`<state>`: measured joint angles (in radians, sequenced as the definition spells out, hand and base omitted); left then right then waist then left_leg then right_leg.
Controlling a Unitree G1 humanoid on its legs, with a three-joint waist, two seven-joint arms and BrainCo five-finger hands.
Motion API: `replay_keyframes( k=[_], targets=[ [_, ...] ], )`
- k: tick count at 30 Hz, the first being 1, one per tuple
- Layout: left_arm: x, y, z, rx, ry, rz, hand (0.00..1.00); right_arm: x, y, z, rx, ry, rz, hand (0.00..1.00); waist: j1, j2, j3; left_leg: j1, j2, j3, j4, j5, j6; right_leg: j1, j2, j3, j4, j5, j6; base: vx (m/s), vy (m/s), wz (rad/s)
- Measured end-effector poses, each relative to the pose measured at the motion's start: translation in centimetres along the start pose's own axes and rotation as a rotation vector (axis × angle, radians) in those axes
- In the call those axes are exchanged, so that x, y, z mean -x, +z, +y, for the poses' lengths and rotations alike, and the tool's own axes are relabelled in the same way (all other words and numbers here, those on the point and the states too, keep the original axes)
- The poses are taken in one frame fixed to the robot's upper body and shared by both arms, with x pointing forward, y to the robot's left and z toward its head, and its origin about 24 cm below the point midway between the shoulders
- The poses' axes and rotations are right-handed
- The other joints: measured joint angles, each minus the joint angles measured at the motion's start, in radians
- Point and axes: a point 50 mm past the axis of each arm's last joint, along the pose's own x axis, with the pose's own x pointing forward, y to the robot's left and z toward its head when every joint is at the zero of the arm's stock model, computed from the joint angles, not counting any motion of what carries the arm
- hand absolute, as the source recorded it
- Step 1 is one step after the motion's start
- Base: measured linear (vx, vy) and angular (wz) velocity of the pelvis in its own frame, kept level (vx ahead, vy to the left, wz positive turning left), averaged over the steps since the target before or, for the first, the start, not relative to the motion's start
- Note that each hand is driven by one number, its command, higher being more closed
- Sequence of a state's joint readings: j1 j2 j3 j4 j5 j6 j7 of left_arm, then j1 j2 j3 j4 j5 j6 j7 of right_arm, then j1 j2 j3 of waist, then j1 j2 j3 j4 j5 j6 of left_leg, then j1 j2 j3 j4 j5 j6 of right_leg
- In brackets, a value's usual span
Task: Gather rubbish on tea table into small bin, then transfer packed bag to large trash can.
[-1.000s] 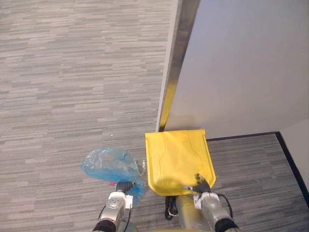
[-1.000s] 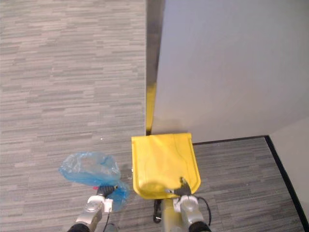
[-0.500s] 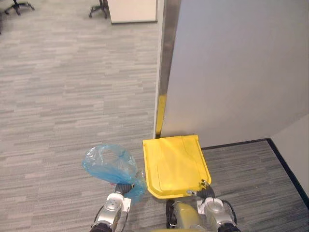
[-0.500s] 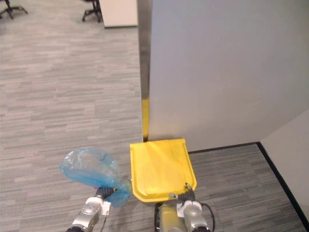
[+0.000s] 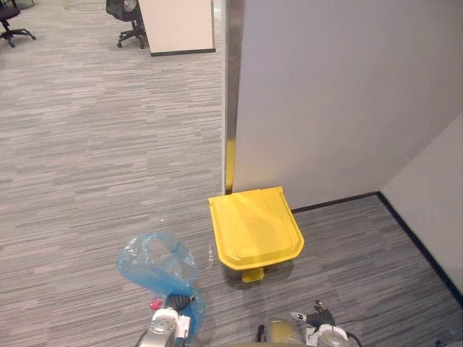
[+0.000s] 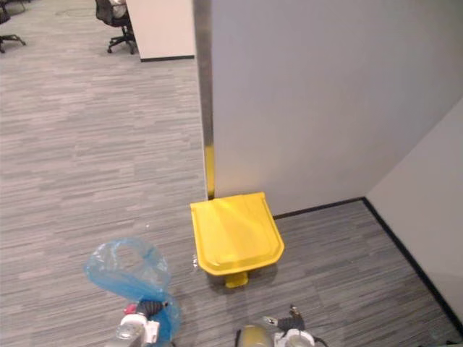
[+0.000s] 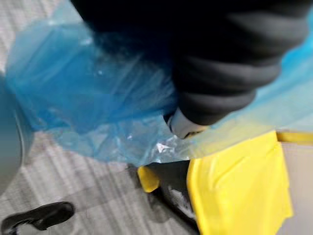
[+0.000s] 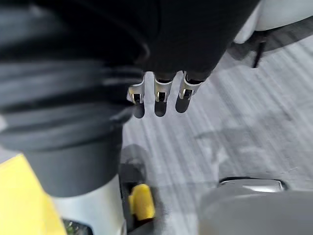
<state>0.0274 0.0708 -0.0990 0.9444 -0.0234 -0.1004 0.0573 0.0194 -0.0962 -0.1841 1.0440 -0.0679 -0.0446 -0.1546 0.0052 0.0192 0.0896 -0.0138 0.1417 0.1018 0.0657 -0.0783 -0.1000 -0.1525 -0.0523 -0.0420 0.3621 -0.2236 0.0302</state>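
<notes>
Beside the partition (image 5: 340,94) stands a yellow bin (image 5: 255,228) (left hand (image 5: 168,325) grips bag (image 5: 155,264)).

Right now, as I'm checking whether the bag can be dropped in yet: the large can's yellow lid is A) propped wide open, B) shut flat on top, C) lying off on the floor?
B: the yellow lid lies flat and closed, with the blue bag gripped in the left hand off to its left.

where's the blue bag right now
In the left eye view the blue bag is bunched in the left hand, lower left, beside the closed yellow bin.
</notes>
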Motion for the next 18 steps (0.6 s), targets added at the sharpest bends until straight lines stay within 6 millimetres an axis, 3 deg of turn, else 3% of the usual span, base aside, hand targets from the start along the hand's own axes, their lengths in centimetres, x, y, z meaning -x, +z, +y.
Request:
replay_keyframes(
  k=[5,10,18],
  targets=[
    [0.0,0.0,0.3,-0.004,0.005,0.0,1.0,0.2,-0.8,-0.3,-0.004,-0.01,0.019,0.0,-0.001,0.0,-0.011,-0.004,0.003,-0.002,-0.021,0.031,-0.019,0.024,0.005,-0.017,-0.076,0.051,0.006,-0.14,0.03,0.04],
    [0.2,-1.0,1.2,-0.025,0.021,0.034,1.0,0.4,-1.1,0.3,-0.022,0.001,0.029,0.0,-0.005,-0.023,-0.01,-0.002,-0.018,0.009,-0.053,0.046,0.001,0.053,-0.016,-0.015,-0.15,0.097,0.032,-0.1,0.082,0.01],
    [0.3,-1.4,1.3,-0.029,0.025,0.047,1.0,0.4,-1.3,-0.1,-0.046,-0.014,0.036,0.0,-0.014,-0.005,-0.02,0.036,-0.034,0.032,-0.105,0.078,0.001,0.102,-0.029,-0.009,-0.241,0.146,0.05,0.05,0.044,-0.01]
  ],
)
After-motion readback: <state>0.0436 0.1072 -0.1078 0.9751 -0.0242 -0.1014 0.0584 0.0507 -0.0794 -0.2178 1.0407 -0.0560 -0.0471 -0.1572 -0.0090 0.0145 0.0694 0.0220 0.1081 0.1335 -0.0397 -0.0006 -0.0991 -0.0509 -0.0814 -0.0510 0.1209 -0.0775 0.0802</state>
